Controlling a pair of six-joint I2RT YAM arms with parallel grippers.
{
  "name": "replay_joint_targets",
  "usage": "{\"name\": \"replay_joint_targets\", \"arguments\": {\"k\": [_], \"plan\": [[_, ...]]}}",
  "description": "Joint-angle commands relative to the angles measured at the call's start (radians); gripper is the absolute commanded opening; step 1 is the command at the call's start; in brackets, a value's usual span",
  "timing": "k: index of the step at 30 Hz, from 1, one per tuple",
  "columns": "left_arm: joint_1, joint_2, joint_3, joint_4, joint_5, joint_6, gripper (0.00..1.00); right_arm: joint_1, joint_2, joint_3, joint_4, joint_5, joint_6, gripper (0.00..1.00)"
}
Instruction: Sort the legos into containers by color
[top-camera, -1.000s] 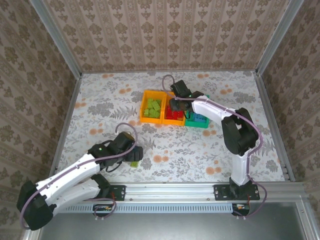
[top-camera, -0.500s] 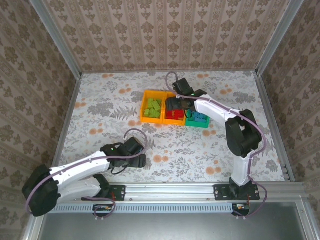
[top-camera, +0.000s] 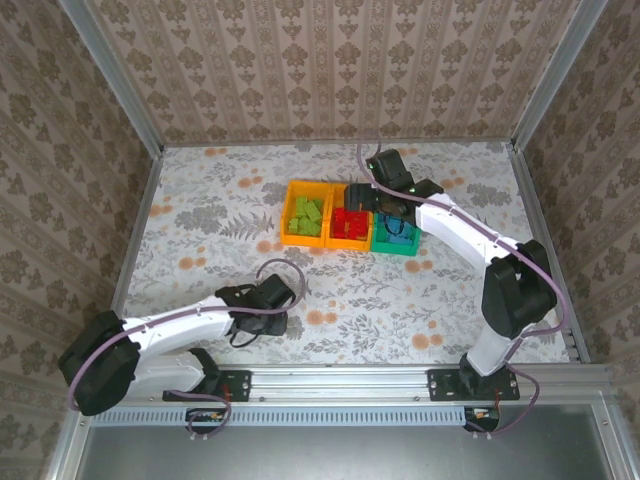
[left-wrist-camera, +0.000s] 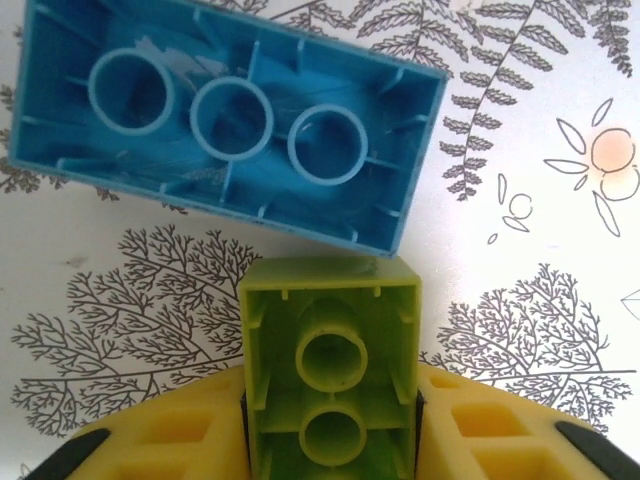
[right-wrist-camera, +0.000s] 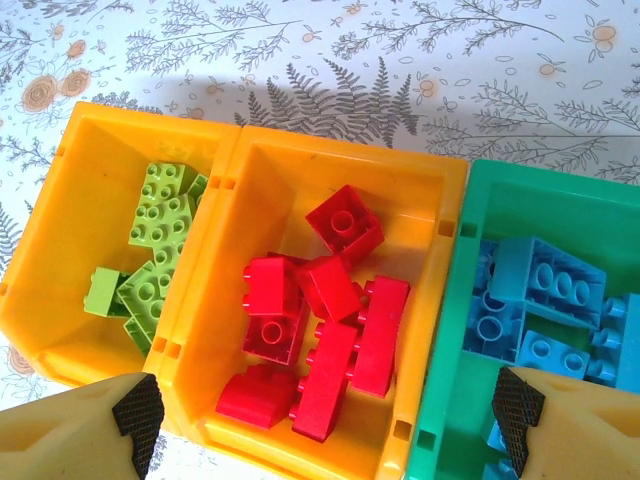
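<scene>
Our left fingers (left-wrist-camera: 170, 440) are narrow and hold a lime green brick (left-wrist-camera: 330, 340), whose long axis runs straight out between them. Just beyond its far end a blue brick (left-wrist-camera: 225, 125) lies upside down on the worktop (left-wrist-camera: 560, 290), crosswise to the green one; we cannot tell if the two touch. The orange bin with the green bricks (right-wrist-camera: 60, 230) is well apart from these fingers, farther from the arm bases and a little to the right, so we judge that a lift and a carry come next. The right fingers (right-wrist-camera: 135, 410) stand wide with nothing between them, above the middle orange bin (right-wrist-camera: 340, 150) and the teal bin (right-wrist-camera: 520, 190). We can read no writing.
</scene>
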Motion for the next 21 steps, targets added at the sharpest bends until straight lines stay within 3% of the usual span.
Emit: {"name": "replay_joint_targets", "arguments": {"k": [1, 7, 13, 21], "plan": [[-0.006, 0.012, 0.024, -0.007, 0.002, 0.01, 0.31, -0.006, -0.058, -0.03, 0.01, 0.018, 0.015, 0.89], [-0.001, -0.087, 0.139, -0.105, -0.059, 0.044, 0.3, -0.004, -0.138, -0.153, 0.1, -0.033, -0.005, 0.89], [0.094, -0.147, 0.301, -0.131, -0.06, 0.17, 0.31, 0.05, -0.215, -0.331, 0.226, -0.101, -0.061, 0.88], [0.352, 0.037, 0.462, 0.074, 0.165, 0.344, 0.32, 0.308, -0.244, -0.497, 0.348, 0.045, -0.128, 0.89]]}}
